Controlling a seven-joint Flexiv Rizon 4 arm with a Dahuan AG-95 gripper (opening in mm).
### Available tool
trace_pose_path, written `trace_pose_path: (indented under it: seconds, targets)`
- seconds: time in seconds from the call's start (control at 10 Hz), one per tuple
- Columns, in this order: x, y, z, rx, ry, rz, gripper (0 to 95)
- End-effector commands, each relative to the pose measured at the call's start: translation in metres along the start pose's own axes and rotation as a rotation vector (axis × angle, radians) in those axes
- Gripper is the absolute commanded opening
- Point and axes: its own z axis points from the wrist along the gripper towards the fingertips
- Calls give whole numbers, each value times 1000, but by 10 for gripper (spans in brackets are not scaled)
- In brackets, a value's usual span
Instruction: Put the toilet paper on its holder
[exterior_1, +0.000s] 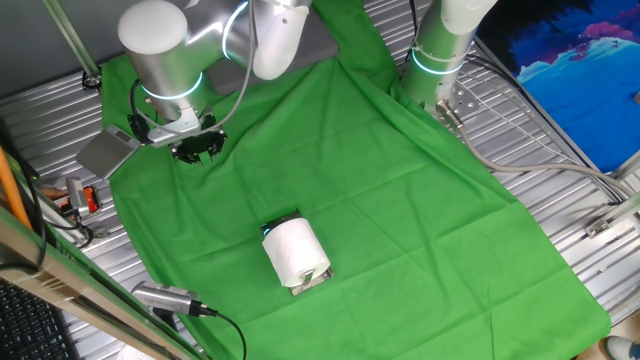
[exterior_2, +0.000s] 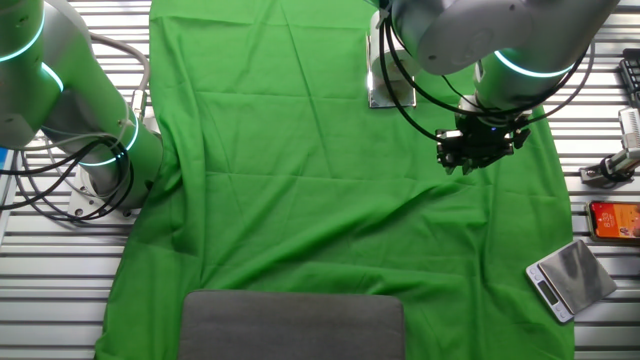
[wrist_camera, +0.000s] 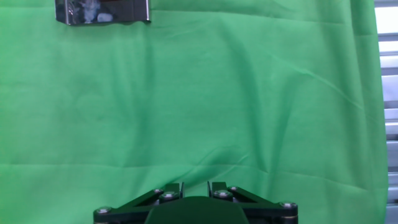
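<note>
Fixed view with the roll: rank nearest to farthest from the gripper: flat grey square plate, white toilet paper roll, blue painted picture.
1. Flat grey square plate, beside the gripper.
2. White toilet paper roll, mid-cloth.
3. Blue painted picture, opposite corner.

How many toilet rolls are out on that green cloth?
1. The toilet paper sits at the shiny holder on the green cloth. The arm covers some cloth, so another could be hidden.

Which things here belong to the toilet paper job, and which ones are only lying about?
For the job: toilet paper, holder, claw.
Lying about: flat grey plate, orange object, green cloth.
</note>
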Motion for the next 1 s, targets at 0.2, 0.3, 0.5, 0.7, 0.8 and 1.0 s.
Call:
trace_pose_path:
  seconds: [0.2,0.3,0.5,0.7,0.8,1.0]
  targets:
    - [0,0,0,1,1,3,190]
    - [0,0,0,1,2,5,190]
    - [0,0,0,1,2,6,190]
    - [0,0,0,1,2,8,190]
    - [0,0,0,1,2,9,190]
    - [0,0,0,1,3,11,190]
